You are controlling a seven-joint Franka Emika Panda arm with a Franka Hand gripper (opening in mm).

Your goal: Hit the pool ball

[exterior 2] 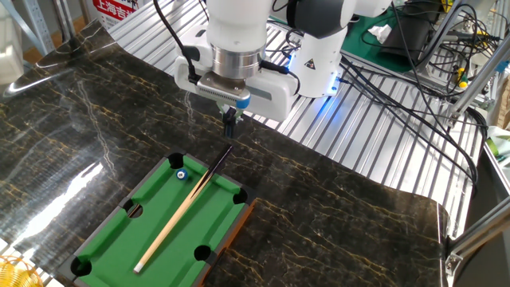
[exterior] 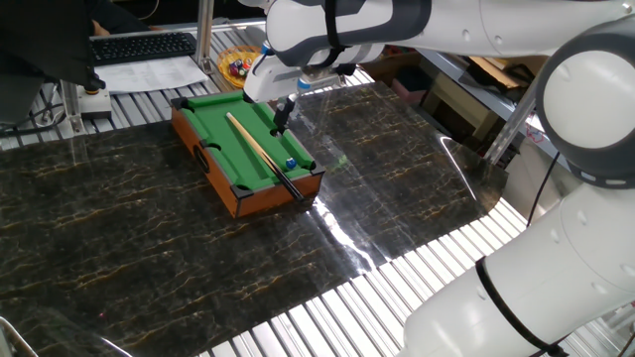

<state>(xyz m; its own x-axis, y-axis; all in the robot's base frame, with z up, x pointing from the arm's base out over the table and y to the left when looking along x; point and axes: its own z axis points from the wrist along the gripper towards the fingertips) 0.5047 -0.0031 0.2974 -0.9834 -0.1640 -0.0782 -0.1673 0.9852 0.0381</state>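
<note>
A miniature wooden pool table (exterior: 260, 197) with green felt stands on the dark marble tabletop; it also shows in the other fixed view (exterior 2: 219, 211). The tiny blue pool ball (exterior: 290, 162) lies near a corner pocket, also seen in the other fixed view (exterior 2: 182, 174). A long wooden cue stick (exterior: 253, 144) lies diagonally across the felt (exterior 2: 179, 215), its dark end sticking over the table's end rail. My gripper (exterior 2: 230, 131) hangs well above that dark end, apart from it, fingers pressed together and empty. It shows over the table's far rail in one fixed view (exterior: 280, 123).
A yellow bowl of coloured balls (exterior: 235, 64) stands behind the pool table, also at the frame's corner in the other view (exterior 2: 12, 271). A keyboard (exterior: 144, 45) and papers lie at the back. The robot base (exterior 2: 319, 60) and cables sit beyond the marble top.
</note>
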